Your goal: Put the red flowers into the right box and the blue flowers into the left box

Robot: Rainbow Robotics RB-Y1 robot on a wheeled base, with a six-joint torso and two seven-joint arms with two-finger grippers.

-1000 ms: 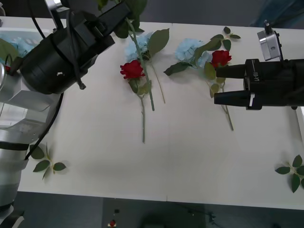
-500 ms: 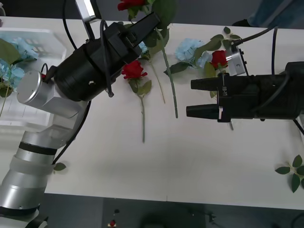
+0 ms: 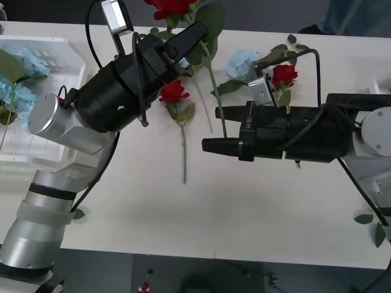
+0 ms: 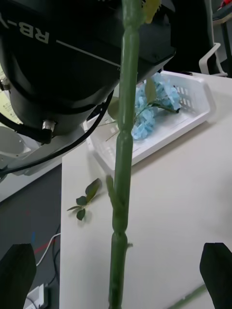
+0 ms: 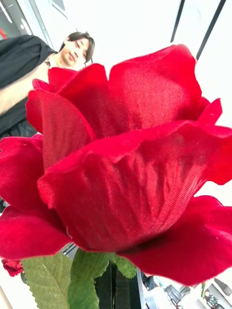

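My left gripper is shut on the stem of a red flower, a rose whose bloom is raised over the table's far edge and looms close in the left wrist view. Its stem hangs down between the open fingers of my right gripper, as the right wrist view shows. Two more red flowers lie on the table beside blue flowers. The left box holds blue flowers. My right arm hides the right box.
Loose leaf sprigs lie near the front right corner and by the left arm's base. The left arm's black body is close behind the stem. Bare white tabletop stretches to the front edge.
The left arm has lifted a rose off the table and holds it high. My right gripper has travelled left across the table until its fingers straddle the hanging stem.
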